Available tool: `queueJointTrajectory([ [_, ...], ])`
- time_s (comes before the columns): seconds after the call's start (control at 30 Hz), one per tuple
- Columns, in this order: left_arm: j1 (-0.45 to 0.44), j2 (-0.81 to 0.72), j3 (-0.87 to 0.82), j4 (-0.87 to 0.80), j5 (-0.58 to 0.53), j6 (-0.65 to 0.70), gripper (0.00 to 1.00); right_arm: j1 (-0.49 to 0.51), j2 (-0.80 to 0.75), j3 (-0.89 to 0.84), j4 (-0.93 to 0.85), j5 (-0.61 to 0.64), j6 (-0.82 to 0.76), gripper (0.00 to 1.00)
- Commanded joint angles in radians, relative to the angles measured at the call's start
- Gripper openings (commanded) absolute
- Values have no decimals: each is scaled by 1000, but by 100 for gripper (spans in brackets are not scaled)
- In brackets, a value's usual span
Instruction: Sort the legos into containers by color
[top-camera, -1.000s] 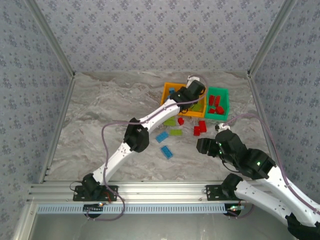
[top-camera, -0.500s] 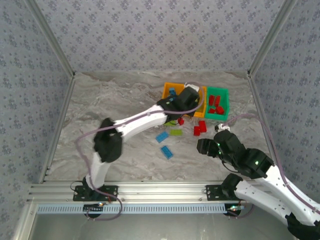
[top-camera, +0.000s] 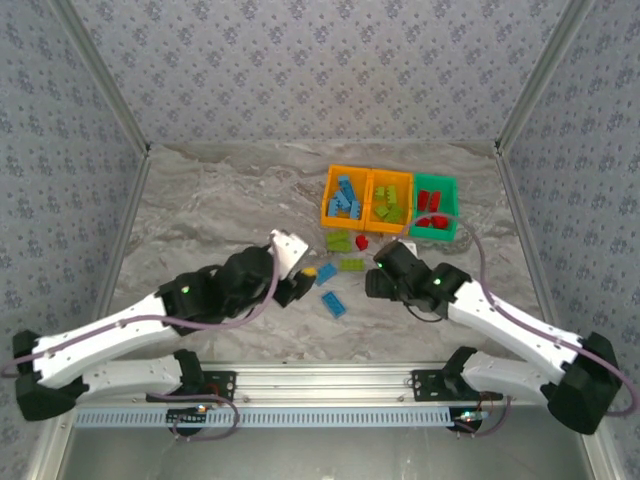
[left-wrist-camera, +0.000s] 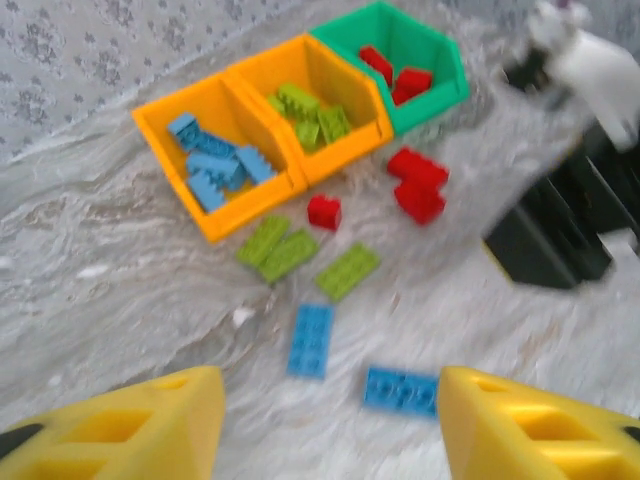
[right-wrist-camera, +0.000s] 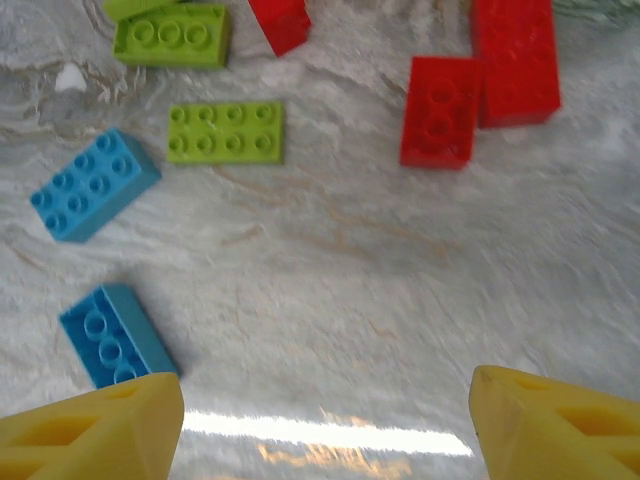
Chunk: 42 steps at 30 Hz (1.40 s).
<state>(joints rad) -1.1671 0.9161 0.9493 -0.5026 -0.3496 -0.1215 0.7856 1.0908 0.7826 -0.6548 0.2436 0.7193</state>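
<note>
1. Left wrist view shows the job best: eight loose legos (left-wrist-camera: 347, 271) lie on the marble table (left-wrist-camera: 110, 270), just in front of the containers, so that is what is left to sort.
2. Counted by colour, the loose ones are three red bricks (left-wrist-camera: 417, 168), three lime green bricks (left-wrist-camera: 288, 255) and two light blue bricks (left-wrist-camera: 311, 340).
3. Three containers stand side by side, touching.
   - The first orange bin (left-wrist-camera: 175, 170) holds blue.
   - The second orange bin (left-wrist-camera: 335, 160) holds green.
   - The green bin (left-wrist-camera: 435, 100) holds red.
   - Each seems to hold a handful, but the blur stops me counting exactly.
4. The left gripper (left-wrist-camera: 330, 405) has its yellow fingers (left-wrist-camera: 120, 425) spread wide with nothing between them. It hovers high over the table with the two blue bricks just ahead, so I'd guess it is lining up a blue pick.
5. The right gripper (right-wrist-camera: 325, 420) is likewise spread and empty, looking down on the same scatter. Two red bricks lie side by side at the upper right of its view, nearest the green bin, which looks like its natural share.
</note>
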Motion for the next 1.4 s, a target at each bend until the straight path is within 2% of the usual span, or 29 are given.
queueJointTrajectory([
  [0.0, -5, -127, -99, -50, 91, 252, 64, -34, 106, 32, 199, -33, -81, 77],
  [0.1, -3, -191, -174, -15, 208, 411, 71, -84, 231, 87, 261, -67, -165, 75],
  [0.2, 23, -208, -189, -33, 308, 480, 85, -132, 374, 150, 297, -105, -221, 70],
  [0.33, 52, -237, -243, -21, 438, 551, 95, -176, 513, 197, 370, -58, -285, 66],
  [0.4, 52, -240, -254, -19, 458, 565, 99, -208, 589, 227, 395, -80, -314, 64],
  [0.5, 58, -230, -252, -29, 448, 578, 99, -231, 669, 277, 411, -102, -357, 58],
  [0.7, 93, -213, -248, -27, 442, 569, 99, -239, 715, 296, 459, -144, -423, 40],
  [0.87, 109, -192, -242, -28, 442, 565, 99, -241, 721, 278, 495, -176, -440, 27],
  [1.03, 113, -189, -242, -27, 437, 562, 99, -238, 679, 261, 475, -148, -434, 23],
  [1.13, 114, -188, -243, -26, 433, 559, 99, -221, 577, 199, 492, -114, -410, 22],
  [1.37, 116, -197, -241, -20, 438, 556, 99, -181, 177, -8, 480, 43, -283, 21],
])
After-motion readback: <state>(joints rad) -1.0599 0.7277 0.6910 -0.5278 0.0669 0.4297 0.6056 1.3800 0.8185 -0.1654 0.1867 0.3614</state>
